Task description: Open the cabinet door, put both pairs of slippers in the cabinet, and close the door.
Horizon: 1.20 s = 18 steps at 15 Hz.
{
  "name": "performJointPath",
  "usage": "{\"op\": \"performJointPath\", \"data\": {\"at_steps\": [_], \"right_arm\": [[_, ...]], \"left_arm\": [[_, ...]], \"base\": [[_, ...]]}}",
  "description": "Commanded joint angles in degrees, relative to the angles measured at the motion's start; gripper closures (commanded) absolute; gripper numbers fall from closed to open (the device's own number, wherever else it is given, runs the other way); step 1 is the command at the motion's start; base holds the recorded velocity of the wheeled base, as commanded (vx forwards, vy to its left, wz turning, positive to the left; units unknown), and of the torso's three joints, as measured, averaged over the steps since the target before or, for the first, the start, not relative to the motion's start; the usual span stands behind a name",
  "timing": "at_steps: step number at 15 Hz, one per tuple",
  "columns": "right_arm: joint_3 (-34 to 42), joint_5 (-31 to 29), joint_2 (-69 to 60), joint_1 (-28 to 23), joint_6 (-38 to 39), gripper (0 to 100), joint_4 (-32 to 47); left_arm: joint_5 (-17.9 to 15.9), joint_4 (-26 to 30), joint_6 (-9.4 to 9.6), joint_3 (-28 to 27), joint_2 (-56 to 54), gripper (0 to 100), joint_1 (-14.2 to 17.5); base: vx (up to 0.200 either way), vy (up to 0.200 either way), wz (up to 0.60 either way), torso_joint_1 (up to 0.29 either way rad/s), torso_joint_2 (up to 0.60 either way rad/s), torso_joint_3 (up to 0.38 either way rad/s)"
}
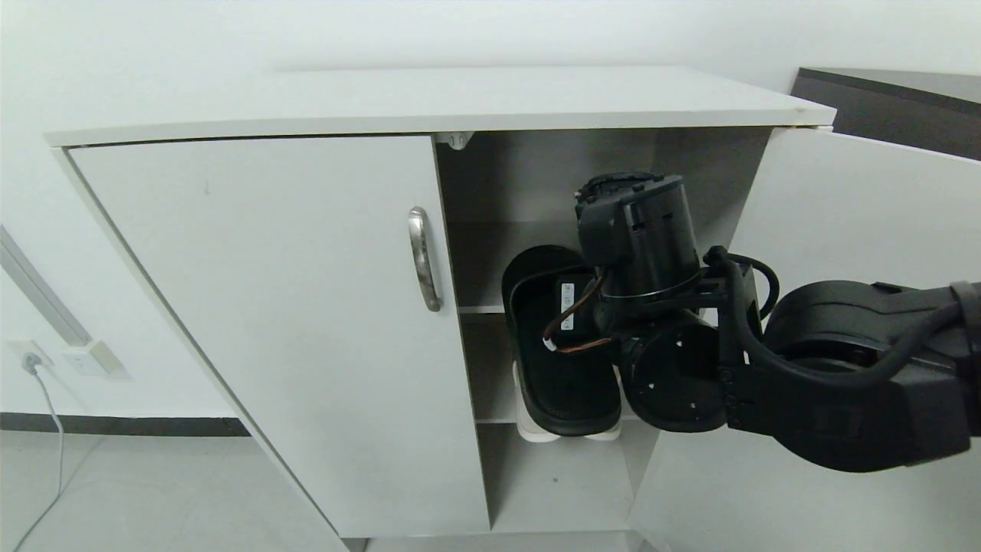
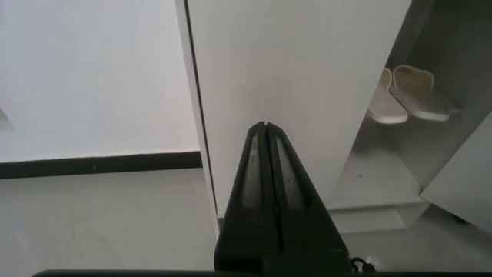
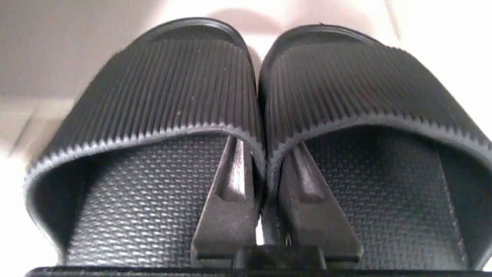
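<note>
Since the right gripper (image 3: pixel 265 204) has one finger down inside each of the black slippers (image 3: pixel 254 100), pinching the pair's two touching inner walls between them, the pair rides as one unit off the wrist. Long axis runs straight out from the jaws: heels at the wrist, toe straps away, pointing into the cabinet (image 1: pixel 429 100).

Head view: right arm (image 1: pixel 843 376) is in through the opening, beside the open right door (image 1: pixel 858 230). Black pair is tilted, toe end higher and deeper, heel end low at the front edge of the lower shelf (image 1: pixel 494 420). White slippers (image 1: pixel 571 435) sit on that shelf, directly under the black heels. Can't tell whether black touches white or hovers just above.

That's the relation that matters: landing spot is further in, on the shelf above the white pair.

My read: step in hand is setting down pair two. Pair one is in, door close not yet done. Next move needs the toe end dropped level, then jaws spread and a pull-back along the same axis, so the fingers leave the straps without dragging the pair out.

Left gripper (image 2: pixel 265 177): fingers pressed together, holding nothing, low outside, facing the closed left door (image 2: pixel 307 69). Right arm is nearer both slippers and open door, so it likely does the closing.
</note>
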Motion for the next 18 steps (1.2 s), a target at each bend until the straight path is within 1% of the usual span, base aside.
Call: {"op": "performJointPath", "data": {"at_steps": [1, 4, 7, 12, 18], "right_arm": [[0.58, 0.22, 0.47, -0.4, 0.06, 100, -0.18], [1.54, 0.48, 0.12, -0.4, -0.12, 100, -0.71], [0.22, 3.38, 1.53, -0.84, -0.47, 100, -1.15], [-5.14, 5.32, 4.52, -3.21, -1.35, 100, -0.62], [-11.38, 5.67, 8.65, -6.03, -2.41, 100, -0.36]], "left_arm": [[0.0, -0.01, -0.05, 0.01, -0.01, 100, 0.0], [0.0, -0.01, -0.05, 0.01, -0.01, 100, 0.0], [0.0, -0.01, -0.05, 0.01, -0.01, 100, 0.0], [0.0, -0.01, -0.05, 0.01, -0.01, 100, 0.0], [0.0, -0.01, -0.05, 0.01, -0.01, 100, 0.0]], "base": [[0.0, 0.0, 0.0, 0.0, 0.0, 0.0], [0.0, 0.0, 0.0, 0.0, 0.0, 0.0], [0.0, 0.0, 0.0, 0.0, 0.0, 0.0], [0.0, 0.0, 0.0, 0.0, 0.0, 0.0], [0.0, 0.0, 0.0, 0.0, 0.0, 0.0]]}}
